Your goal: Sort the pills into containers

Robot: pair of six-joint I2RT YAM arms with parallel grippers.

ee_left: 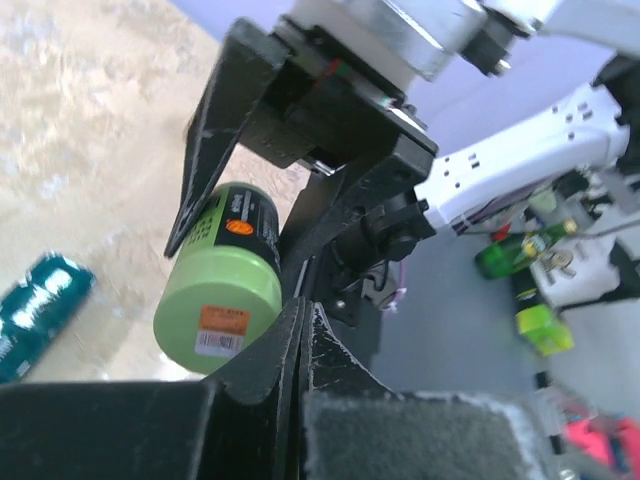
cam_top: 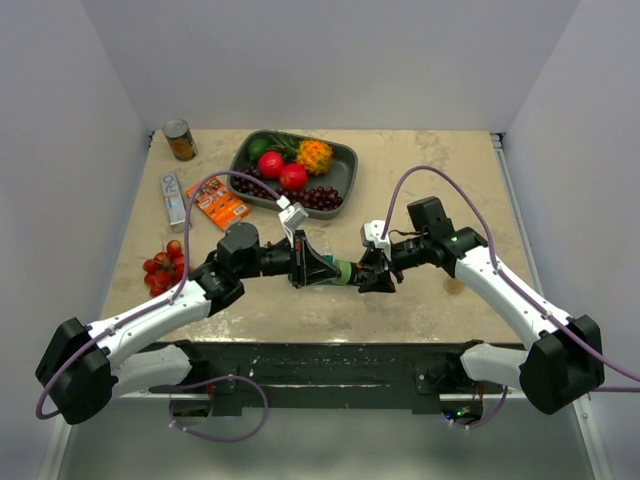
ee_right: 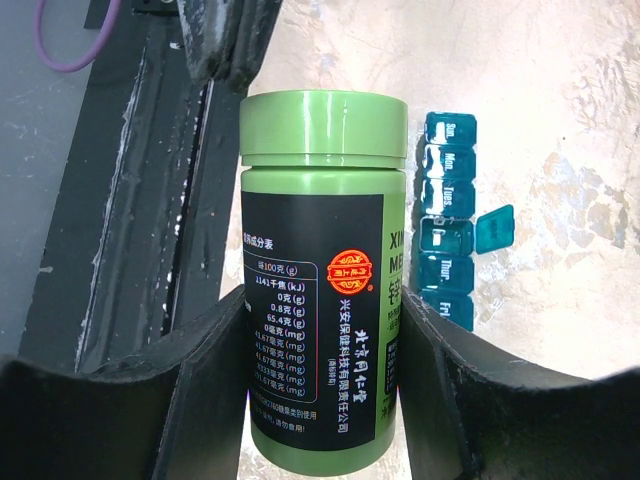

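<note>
My right gripper (ee_right: pixel 325 312) is shut on a green pill bottle (ee_right: pixel 322 250) with a black label, gripping its body on both sides, cap pointing away. In the top view the bottle (cam_top: pixel 345 272) lies level between the two grippers above the table's near middle. My left gripper (ee_left: pixel 300 322) is shut with nothing between its fingers, its tips just beside the bottle's cap (ee_left: pixel 222 305). The teal containers strip (ee_right: pixel 447 225) lies on the table beyond the bottle, one lid (ee_right: pixel 494 228) flipped open. A part of the strip (ee_left: pixel 40 308) also shows at the left. No pills show.
A dark grey tray (cam_top: pixel 347 160) of fruit stands at the back middle. A small can (cam_top: pixel 180 140) sits at the back left. An orange packet (cam_top: pixel 217 203), a white box (cam_top: pixel 173 196) and cherry tomatoes (cam_top: pixel 165 266) lie on the left side.
</note>
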